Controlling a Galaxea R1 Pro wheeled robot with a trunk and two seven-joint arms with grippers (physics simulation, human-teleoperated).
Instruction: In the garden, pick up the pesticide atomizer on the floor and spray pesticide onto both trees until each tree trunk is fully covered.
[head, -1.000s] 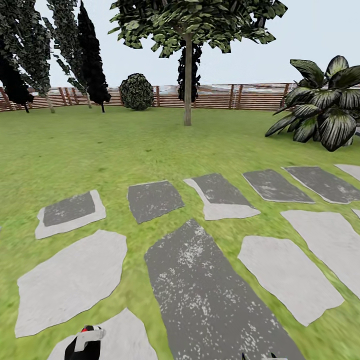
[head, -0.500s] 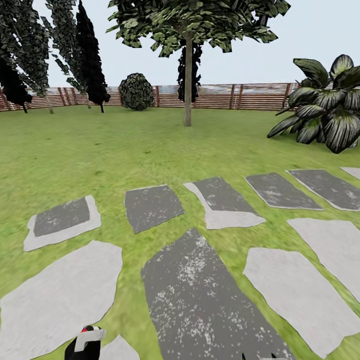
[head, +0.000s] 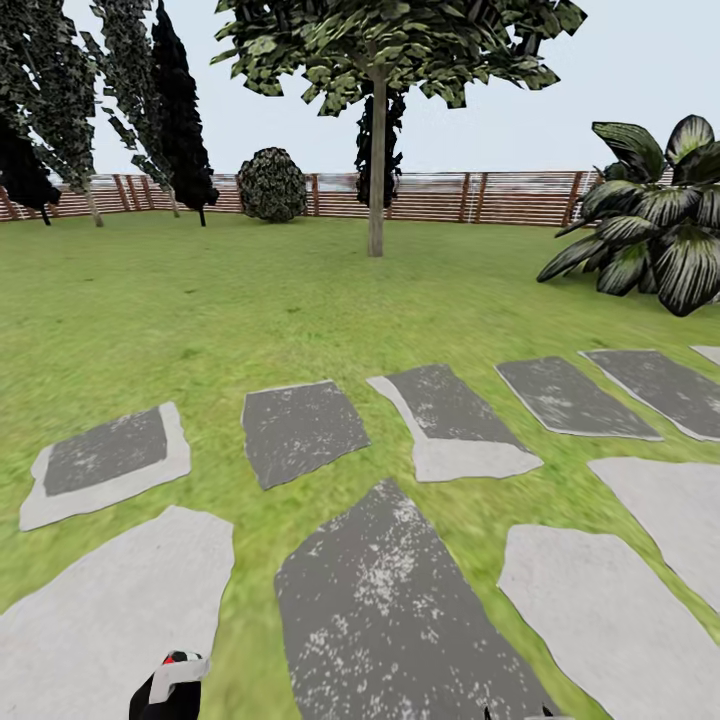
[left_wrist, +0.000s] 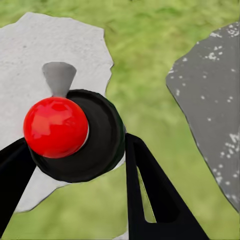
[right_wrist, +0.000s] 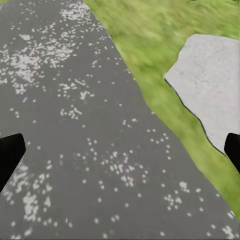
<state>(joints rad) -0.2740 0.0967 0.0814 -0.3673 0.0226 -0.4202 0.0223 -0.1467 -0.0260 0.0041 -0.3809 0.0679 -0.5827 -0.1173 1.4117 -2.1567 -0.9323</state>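
- Looks like the carry-and-approach step to me: the small dark round-bodied pesticide atomizer with the shiny red cap (left_wrist: 67, 132) is already in the left gripper (left_wrist: 75, 165), whose black fingers (left_wrist: 150, 195) are clamped on either side of the bottle.
- In the head view the same bottle (head: 180, 672) sits right at the bottom edge, over the pale stepping stone (head: 100, 610) and the strip of grass beside it.
- The tall grey-brown bare-trunked tree with blocky green leaves (head: 376, 170) stands well off across the green lawn (head: 200, 290), in front of the brown slatted wooden fence (head: 500, 195). So I'd guess the next move is driving closer over the dark speckled paving slab (head: 390, 610), then lifting the nozzle toward the trunk.
- Left arm is low and tucked in, bottle held upright.
- Right gripper (right_wrist: 120, 150) hangs over the dark slab, fingers spread wide, nothing in it.
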